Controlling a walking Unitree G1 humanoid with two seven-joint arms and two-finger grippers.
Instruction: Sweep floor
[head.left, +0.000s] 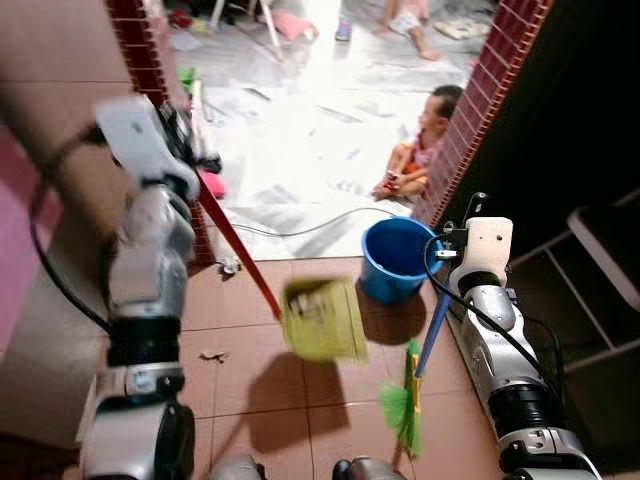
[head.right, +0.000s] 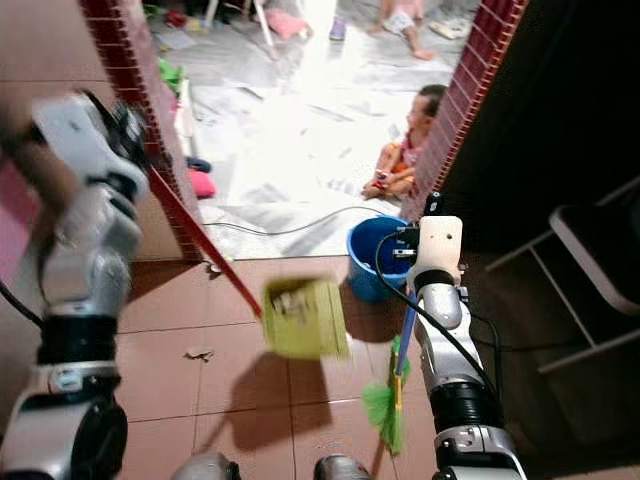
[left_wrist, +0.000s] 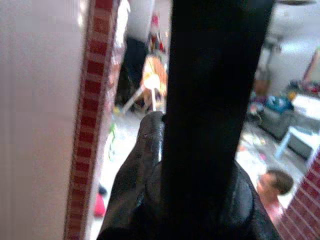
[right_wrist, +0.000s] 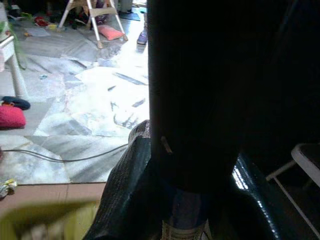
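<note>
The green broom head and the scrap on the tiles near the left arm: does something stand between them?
Yes. The yellow dustpan hangs above the tiles between the broom head and the scrap. The blue bucket stands farther back, out of that line.

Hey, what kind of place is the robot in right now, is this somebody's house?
Most likely a lived-in home, at a doorway onto a marble-floored room. A small child sits on that floor, toys and a pink cushion lie about, and a blue bucket stands on the brown tiles.
</note>
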